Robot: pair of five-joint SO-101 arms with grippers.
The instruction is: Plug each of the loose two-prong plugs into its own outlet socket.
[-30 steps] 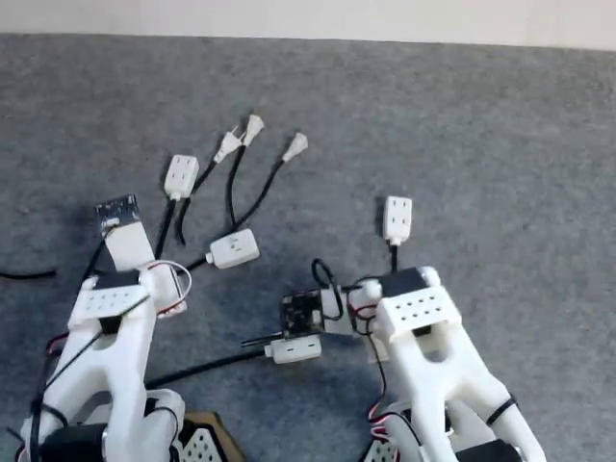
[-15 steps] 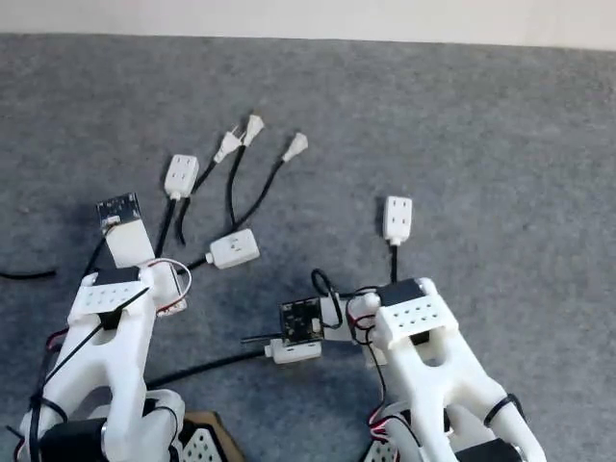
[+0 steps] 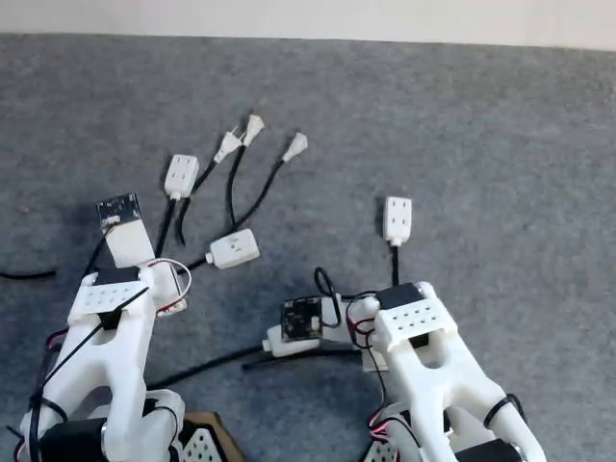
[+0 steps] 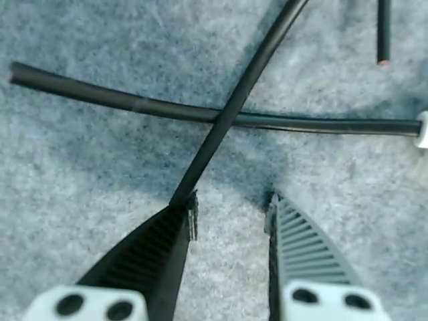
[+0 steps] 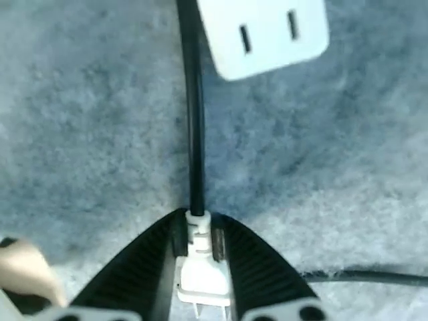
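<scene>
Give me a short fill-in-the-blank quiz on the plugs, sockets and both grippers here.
1. The right gripper is shut on a white ____.
2. The left gripper is ____ above two crossing black cables.
3. The outlet socket ahead of the right gripper shows ____ slots.
4. In the high view, ____ loose plugs lie together beyond the left arm.
Missing words: plug; open; two; three.

Carpet [image 3: 500, 144]: mottled grey. On the carpet: sockets [image 3: 397, 218] white with dark slots, plugs [image 3: 295, 146] white, cables [image 3: 252, 204] black. Arms [image 3: 423, 342] white, red wires [image 3: 173, 308] on them. Right gripper [image 5: 198, 224] fingers [image 5: 257, 267] black, ribbed; held plug [image 5: 199, 274] white. Left gripper [image 4: 231, 207] fingers [image 4: 157, 251] dark, ribbed.
</scene>
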